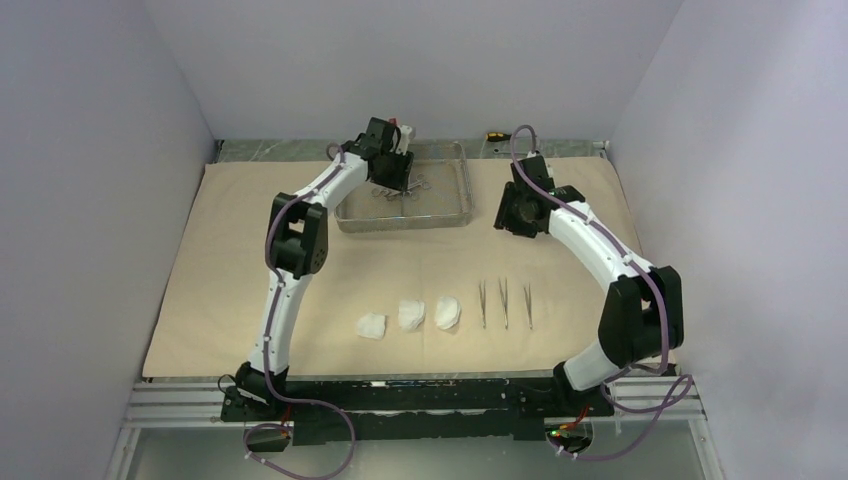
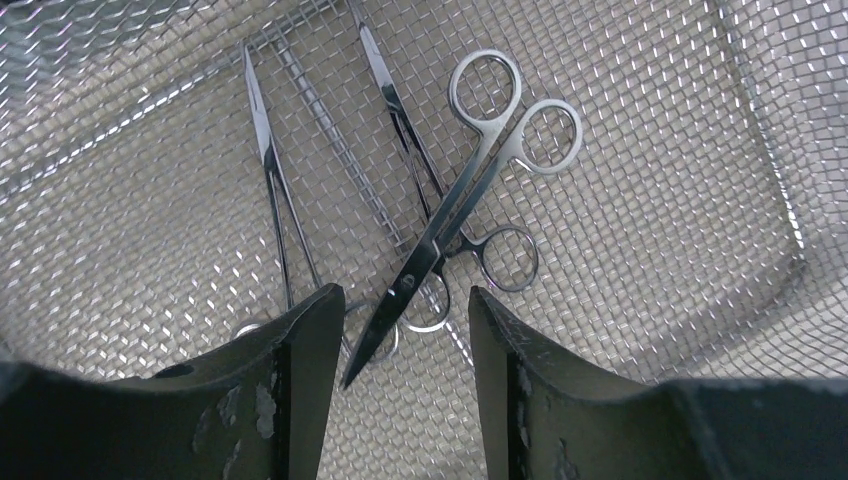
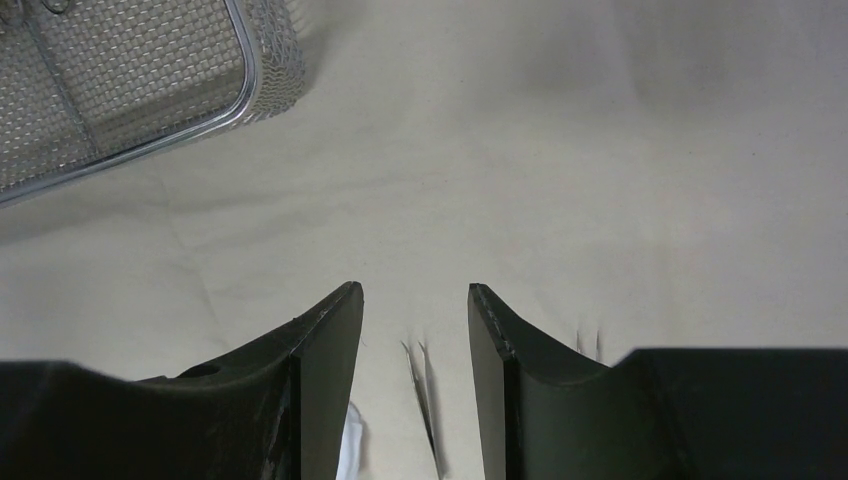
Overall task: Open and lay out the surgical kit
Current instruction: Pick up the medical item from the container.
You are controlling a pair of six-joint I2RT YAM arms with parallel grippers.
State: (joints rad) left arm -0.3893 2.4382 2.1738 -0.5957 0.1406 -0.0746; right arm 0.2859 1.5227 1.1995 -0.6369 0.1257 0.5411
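Two clamps [image 2: 470, 190] and a pair of scissors lie crossed in the left half of the tray [image 1: 466, 200]. The top one slants over the other two, and its blades overlap their ring handles. The left end effector [image 2: 405, 300] reaches down into the tray, its fingers [image 2: 300, 370] spread on either side of the tip of the scissors on top and pinching nothing. The tray's mesh wall rises close around it. The tray stands at the far side of the cloth [image 1: 250, 280] that covers the desk. Well in front of the tray, three pads [image 1: 412, 315] and three tweezers [image 1: 504, 302] lie in one row. Just right of the tray the right end effector [image 3: 415, 290] hovers over bare cloth, spread and empty. Behind the tray's right corner sits a yellow-handled tool [image 1: 493, 133].
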